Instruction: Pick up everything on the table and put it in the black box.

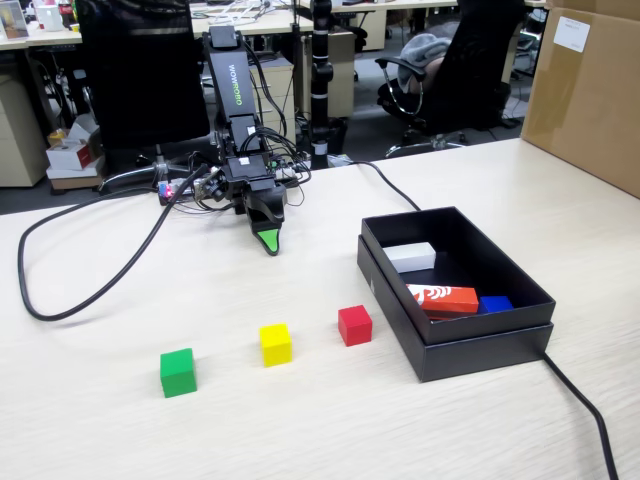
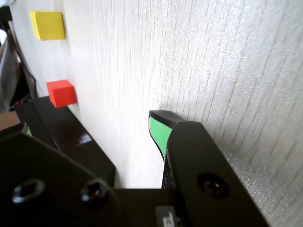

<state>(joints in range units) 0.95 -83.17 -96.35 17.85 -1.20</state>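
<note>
Three small cubes stand in a row on the beige table (image 1: 300,420) near its front: green (image 1: 178,372) on the left, yellow (image 1: 275,344) in the middle, red (image 1: 354,325) on the right. The black box (image 1: 480,355) lies right of the red cube. My gripper (image 1: 268,240) points down at the table behind the cubes, well apart from them, open and empty. In the wrist view my gripper (image 2: 92,122) shows green-padded fingertips (image 2: 158,132), with the yellow cube (image 2: 47,25), the red cube (image 2: 61,93) and the box's wall (image 2: 71,137) beyond. The green cube is out of that view.
Inside the box lie a white block (image 1: 411,256), a red-and-white carton (image 1: 443,298) and a blue block (image 1: 495,303). A big brown carton (image 1: 585,90) stands at the back right. Black cables run at the left (image 1: 90,290) and past the box's front right (image 1: 585,420).
</note>
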